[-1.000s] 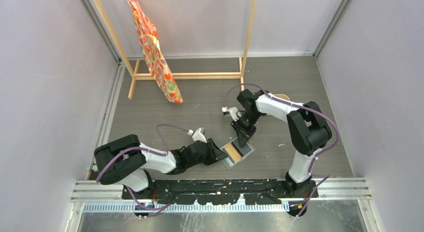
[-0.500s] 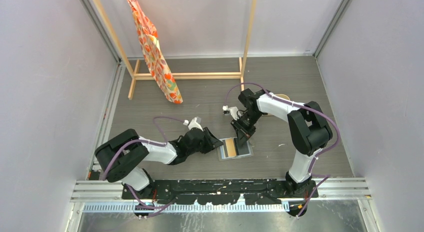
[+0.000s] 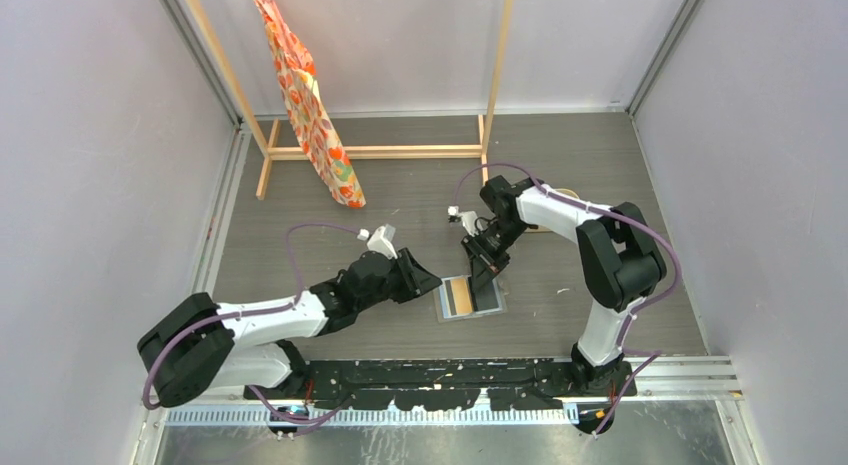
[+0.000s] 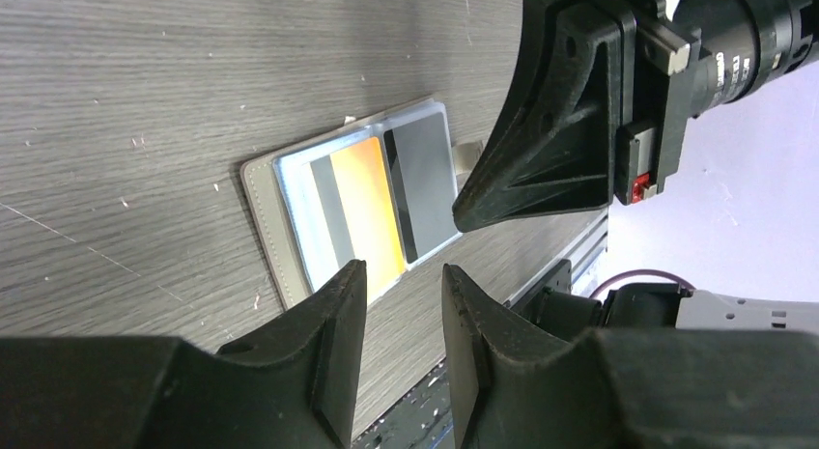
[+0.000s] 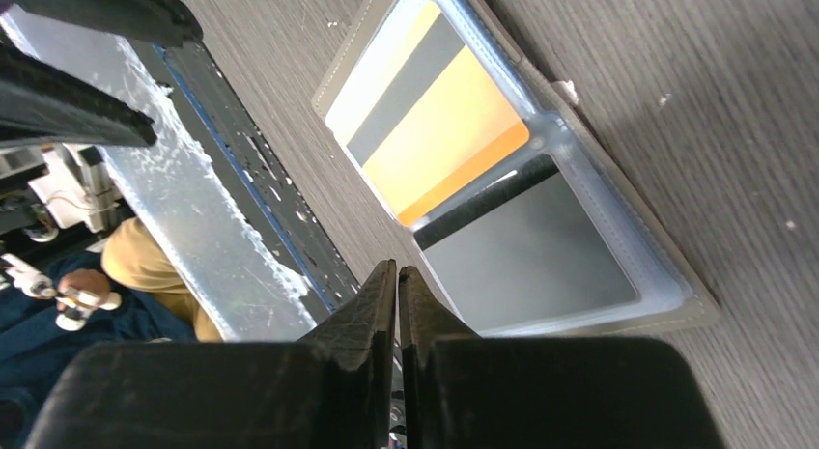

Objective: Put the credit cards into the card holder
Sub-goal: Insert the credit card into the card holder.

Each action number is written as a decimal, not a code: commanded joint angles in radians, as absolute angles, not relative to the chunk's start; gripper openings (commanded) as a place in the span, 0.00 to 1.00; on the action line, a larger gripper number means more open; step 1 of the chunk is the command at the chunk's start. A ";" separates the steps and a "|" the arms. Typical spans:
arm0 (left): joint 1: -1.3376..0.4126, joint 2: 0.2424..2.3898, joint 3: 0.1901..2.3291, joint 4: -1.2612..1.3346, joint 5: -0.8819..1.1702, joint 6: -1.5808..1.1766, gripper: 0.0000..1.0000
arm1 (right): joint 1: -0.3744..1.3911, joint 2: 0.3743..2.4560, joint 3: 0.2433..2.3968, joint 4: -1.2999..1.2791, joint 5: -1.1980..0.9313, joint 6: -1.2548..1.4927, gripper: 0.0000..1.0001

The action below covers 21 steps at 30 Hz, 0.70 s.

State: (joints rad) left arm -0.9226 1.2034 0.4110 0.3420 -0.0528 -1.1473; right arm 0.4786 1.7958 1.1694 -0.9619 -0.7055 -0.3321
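- Left gripper [image 4: 401, 275]: black jaws partly apart, empty, near the open flat grey card holder [image 4: 263, 206].
- Right gripper [image 5: 398, 271]: clenched, empty, above the orange dark-striped credit card [image 5: 454, 130] inside.

Both credit cards [image 4: 367, 208] in card holder [image 4: 262, 196], on table [image 4: 145, 101].

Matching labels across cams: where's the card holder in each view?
Top external: card holder sits low centre, lying open.
Left wrist: centre-left, lying open.
Right wrist: upper centre and right, cut off by the top edge.
Shared landmark: the orange credit card with a dark stripe, inside the holder's clear sleeve; it shows in all three views.
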 commanded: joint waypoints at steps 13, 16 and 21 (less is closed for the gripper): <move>-0.938 1.454 0.449 0.554 0.060 -1.157 0.39 | 0.518 1.914 1.198 -0.867 -0.684 -0.177 0.07; -0.939 1.486 0.454 0.571 0.066 -1.162 0.40 | 0.519 1.933 1.202 -0.861 -0.665 -0.163 0.06; -0.942 1.532 0.458 0.604 0.077 -1.174 0.40 | 0.519 1.953 1.200 -0.854 -0.634 -0.152 0.07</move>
State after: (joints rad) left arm -0.9360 1.5066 0.4255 0.5228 0.0570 -1.1618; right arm 0.5171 1.9434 1.1709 -0.8730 -0.6777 -0.1722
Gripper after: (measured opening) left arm 0.396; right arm 0.068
